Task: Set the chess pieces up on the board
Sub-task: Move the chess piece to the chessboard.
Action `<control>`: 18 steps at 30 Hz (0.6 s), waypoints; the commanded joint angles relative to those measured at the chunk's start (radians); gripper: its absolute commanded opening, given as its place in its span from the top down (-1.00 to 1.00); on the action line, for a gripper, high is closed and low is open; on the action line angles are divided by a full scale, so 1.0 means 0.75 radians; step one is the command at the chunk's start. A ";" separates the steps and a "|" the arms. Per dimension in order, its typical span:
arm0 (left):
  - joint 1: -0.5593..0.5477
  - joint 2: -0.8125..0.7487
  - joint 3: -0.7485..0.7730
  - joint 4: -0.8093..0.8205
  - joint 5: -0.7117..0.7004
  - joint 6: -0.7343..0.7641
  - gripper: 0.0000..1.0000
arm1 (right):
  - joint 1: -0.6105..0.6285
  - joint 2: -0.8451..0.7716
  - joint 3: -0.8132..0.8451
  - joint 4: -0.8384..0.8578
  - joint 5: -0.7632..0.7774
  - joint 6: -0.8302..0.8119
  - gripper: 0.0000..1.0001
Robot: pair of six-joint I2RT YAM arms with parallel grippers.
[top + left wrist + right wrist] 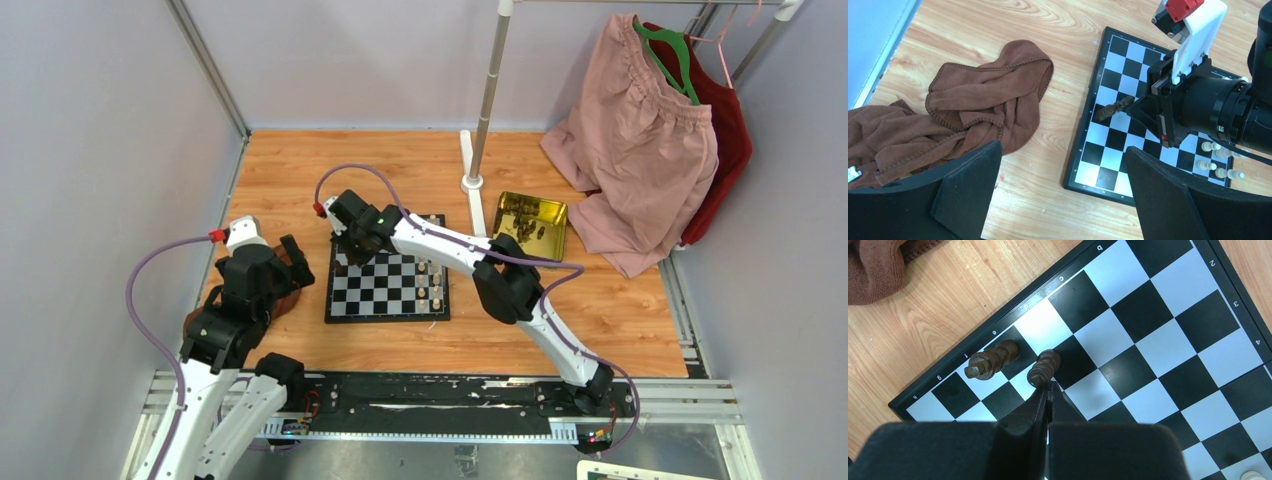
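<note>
The board [388, 290] lies on the wooden table in front of the arms. Two dark chess pieces [993, 359] [1044, 368] stand on its far-left squares. Several white pieces [430, 285] stand along its right side. My right gripper [1049, 386] is shut, with nothing between its fingers. Its tips sit right against the nearer dark piece. In the top view it reaches over the board's far-left corner [345, 235]. My left gripper [1062, 148] is open and empty over bare wood by the board's [1108, 150] left edge, next to a brown cloth [978, 100].
A gold tray [532, 222] holding more dark pieces sits right of the board. A clothes rack pole [487, 100] with its base [472, 182] stands behind the board. Pink and red garments [640, 150] hang at the back right. Grey walls close in both sides.
</note>
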 commanded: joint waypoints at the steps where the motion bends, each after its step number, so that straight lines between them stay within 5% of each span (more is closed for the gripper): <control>1: -0.010 0.010 0.041 0.017 -0.021 0.014 -1.00 | -0.009 0.037 0.036 0.017 -0.026 0.025 1.00; 18: -0.010 0.017 0.039 0.021 -0.021 0.025 -1.00 | -0.011 0.083 0.069 0.032 -0.051 0.039 1.00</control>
